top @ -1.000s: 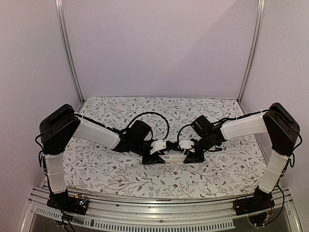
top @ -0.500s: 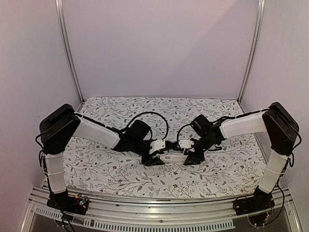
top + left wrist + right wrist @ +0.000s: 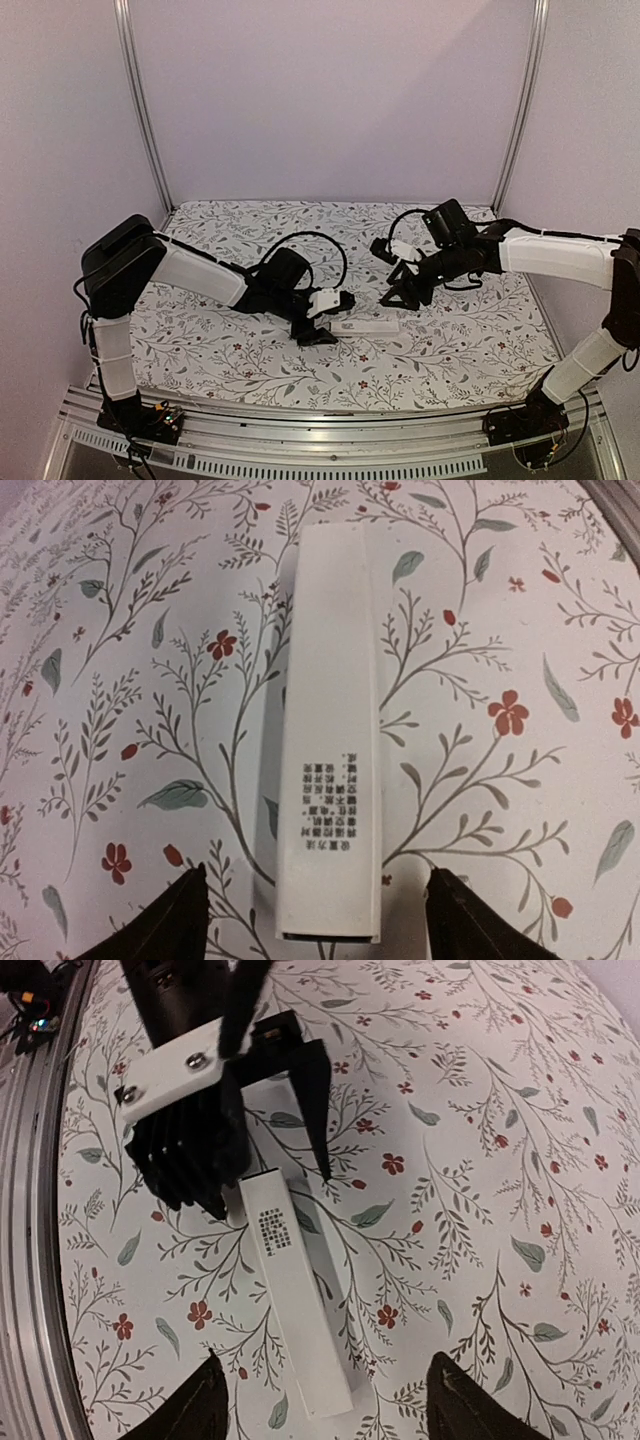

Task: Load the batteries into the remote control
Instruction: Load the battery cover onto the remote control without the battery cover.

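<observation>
From where I stand, the remote control (image 3: pixel 365 325) lies flat near the middle of the flower-patterned counter (image 3: pixel 250 370), its long axis running left to right. It looks like a light, stiff bar of smooth white plastic. I'd expect it to slide easily on the cloth and to slip from a careless pinch. The sensible hold is across its narrow width, on the two long edges, since the flat faces sit too low to get under. The left end effector (image 3: pixel 333 318) stands wide, straddling the remote's left end and gripping nothing. The left wrist view shows bare cloth between each fingertip (image 3: pixel 180 925) and the white edges. Only that view shows the small block of printed characters (image 3: pixel 330 805) sharply. The right end effector (image 3: pixel 395 295) hangs above the counter, on the far side of the remote's right end. Its jaws are wide too and hold nothing. Its camera shows the bar's whole length, with the left arm's black fingers on either side of its far end. Only the overhead view shows how well apart the two arms are. No view shows the batteries or an open slot.
</observation>
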Available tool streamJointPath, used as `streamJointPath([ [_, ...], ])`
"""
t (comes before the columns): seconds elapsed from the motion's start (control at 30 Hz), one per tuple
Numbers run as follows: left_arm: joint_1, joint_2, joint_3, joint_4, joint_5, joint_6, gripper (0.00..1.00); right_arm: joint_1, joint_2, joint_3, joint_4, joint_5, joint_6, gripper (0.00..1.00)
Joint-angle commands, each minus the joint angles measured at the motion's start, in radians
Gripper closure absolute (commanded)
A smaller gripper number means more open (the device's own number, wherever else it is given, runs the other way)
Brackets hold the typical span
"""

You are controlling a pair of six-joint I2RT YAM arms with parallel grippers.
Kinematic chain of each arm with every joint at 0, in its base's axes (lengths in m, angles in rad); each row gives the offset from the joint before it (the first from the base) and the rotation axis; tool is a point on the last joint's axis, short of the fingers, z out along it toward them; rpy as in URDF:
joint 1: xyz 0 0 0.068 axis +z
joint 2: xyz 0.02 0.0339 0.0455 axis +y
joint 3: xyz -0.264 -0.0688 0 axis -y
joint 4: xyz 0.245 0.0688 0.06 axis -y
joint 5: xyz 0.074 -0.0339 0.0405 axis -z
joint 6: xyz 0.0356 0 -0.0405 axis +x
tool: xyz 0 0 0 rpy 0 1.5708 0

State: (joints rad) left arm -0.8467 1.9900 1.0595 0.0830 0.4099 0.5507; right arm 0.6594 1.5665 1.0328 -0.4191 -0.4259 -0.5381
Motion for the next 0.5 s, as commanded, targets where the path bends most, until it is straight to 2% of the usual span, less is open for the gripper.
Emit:
streamJointPath([
  [0.0,0.006,0.025,0.005,-0.008,0.001,0.014,0.27,-0.079,-0.059,-0.007,-0.033,0.081,0.405,0.59],
  [0.07,0.004,0.026,0.002,-0.009,-0.004,0.015,0.30,-0.099,-0.035,0.016,-0.108,0.221,0.594,0.77],
  [0.1,0.003,0.026,0.000,-0.009,-0.007,0.015,0.31,-0.099,-0.021,0.024,-0.160,0.281,0.697,0.83],
  [0.17,0.004,0.026,-0.006,-0.009,-0.004,0.015,0.32,-0.099,0.002,0.008,-0.215,0.372,0.801,0.90],
  [0.23,0.004,0.027,-0.008,-0.007,-0.003,0.015,0.34,-0.095,-0.004,-0.042,-0.206,0.408,0.914,1.00],
  [0.37,0.002,0.036,-0.005,-0.006,-0.008,0.010,0.40,-0.059,-0.018,-0.116,-0.163,0.418,1.060,1.00],
  [0.47,0.001,0.035,-0.011,0.002,0.000,0.008,0.44,-0.009,0.016,-0.122,-0.152,0.468,1.106,1.00],
])
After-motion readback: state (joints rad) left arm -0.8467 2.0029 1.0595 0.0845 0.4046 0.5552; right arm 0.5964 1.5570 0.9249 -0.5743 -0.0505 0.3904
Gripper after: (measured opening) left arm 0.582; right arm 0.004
